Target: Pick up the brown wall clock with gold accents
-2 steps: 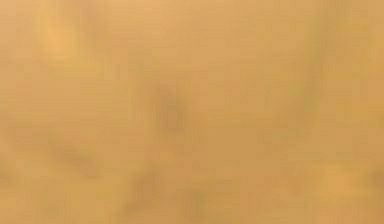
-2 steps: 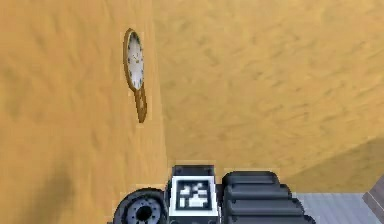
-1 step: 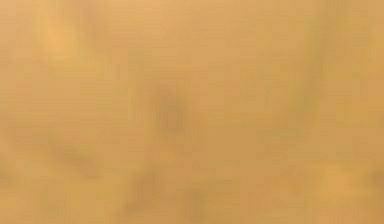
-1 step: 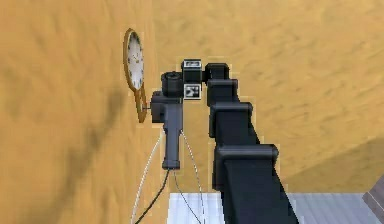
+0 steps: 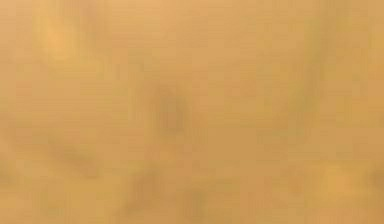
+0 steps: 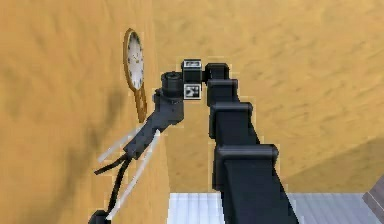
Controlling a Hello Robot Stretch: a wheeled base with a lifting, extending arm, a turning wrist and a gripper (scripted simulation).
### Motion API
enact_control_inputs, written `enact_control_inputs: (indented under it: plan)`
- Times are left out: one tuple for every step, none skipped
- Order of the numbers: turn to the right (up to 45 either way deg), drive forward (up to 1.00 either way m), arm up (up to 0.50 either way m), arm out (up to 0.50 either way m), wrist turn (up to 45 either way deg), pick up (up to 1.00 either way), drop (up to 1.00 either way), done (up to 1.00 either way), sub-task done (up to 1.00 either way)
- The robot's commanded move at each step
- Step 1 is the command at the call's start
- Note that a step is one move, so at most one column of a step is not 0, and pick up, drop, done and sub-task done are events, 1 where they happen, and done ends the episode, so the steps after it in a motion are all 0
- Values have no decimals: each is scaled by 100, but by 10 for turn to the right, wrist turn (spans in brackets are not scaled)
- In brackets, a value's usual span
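We see the clock (image 6: pixel 134 62) mounted on the orange wall (image 6: pixel 60 100), just left of the arm (image 6: pixel 240 150), which reaches out to the wall because the clock hangs there. The gripper (image 6: pixel 110 182) points down along the wall, nearer than the clock, so it probably isn't lined up yet. We can see the jaws are open.

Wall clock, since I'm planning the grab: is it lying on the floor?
No, the wall clock is mounted up on the orange wall.
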Motion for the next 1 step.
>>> enact_control_inputs:
  plan:
    - [0, 0, 0, 0, 450, 0, 0, 0, 0]
